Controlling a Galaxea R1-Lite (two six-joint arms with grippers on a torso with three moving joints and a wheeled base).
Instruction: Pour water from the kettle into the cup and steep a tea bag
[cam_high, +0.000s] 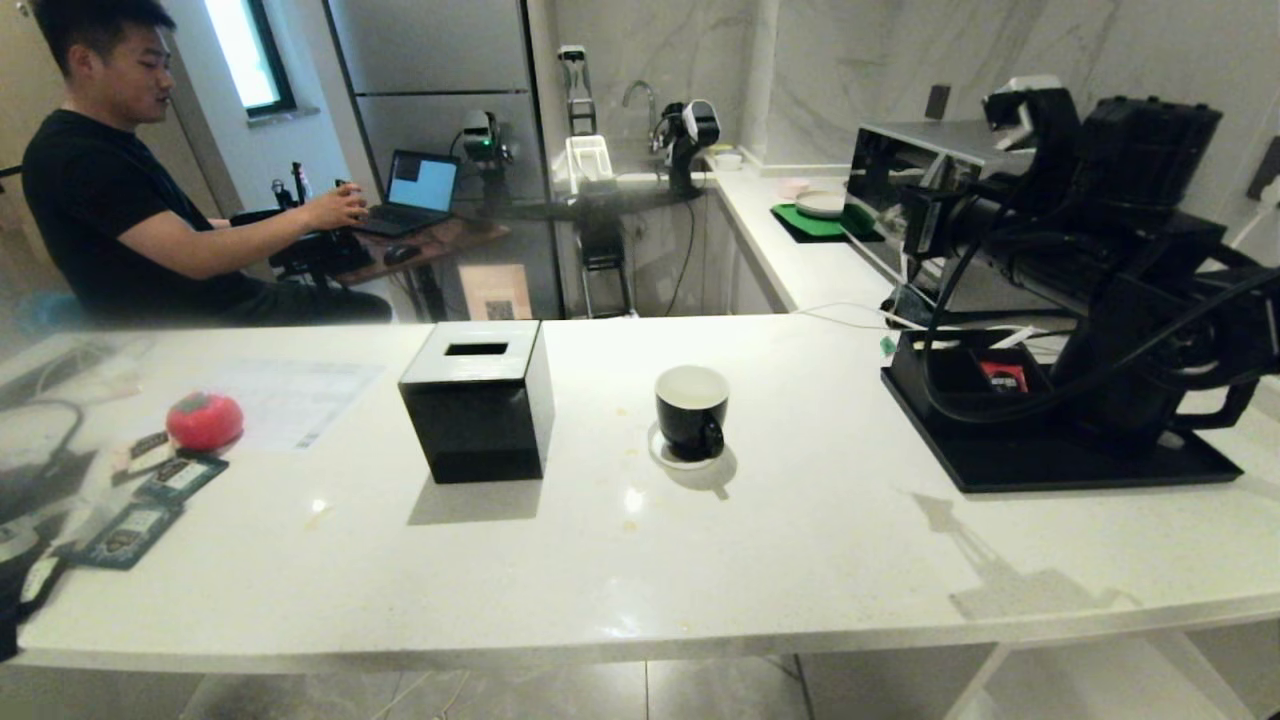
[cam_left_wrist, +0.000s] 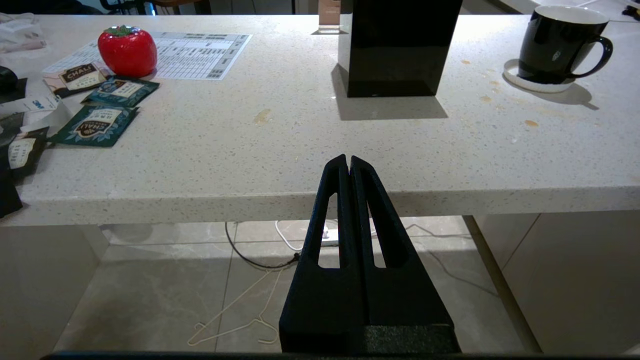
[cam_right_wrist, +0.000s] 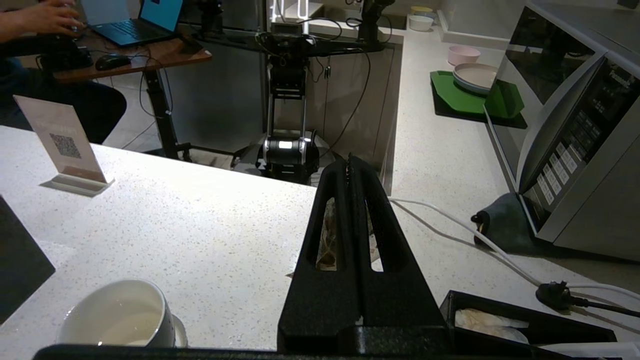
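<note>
The black cup (cam_high: 692, 405) with a white inside stands on a white coaster mid-counter; it also shows in the left wrist view (cam_left_wrist: 557, 45) and the right wrist view (cam_right_wrist: 120, 315). The black kettle (cam_high: 1130, 410) stands on the black tray (cam_high: 1050, 465), half hidden by my right arm (cam_high: 1000, 240). My right gripper (cam_right_wrist: 350, 161) is shut above the counter between cup and tray. A thin thread is pinched at its tips, and the pale tea bag (cam_right_wrist: 327, 235) shows below through the finger slots. My left gripper (cam_left_wrist: 348, 161) is shut and parked before the counter's front edge.
A black tissue box (cam_high: 478, 400) stands left of the cup. A red fruit-shaped object (cam_high: 204, 420) and teal sachets (cam_high: 180, 478) lie far left. A microwave (cam_right_wrist: 575, 125) and a white cable (cam_right_wrist: 450, 225) are beyond the tray. A person (cam_high: 110, 220) sits at a desk behind.
</note>
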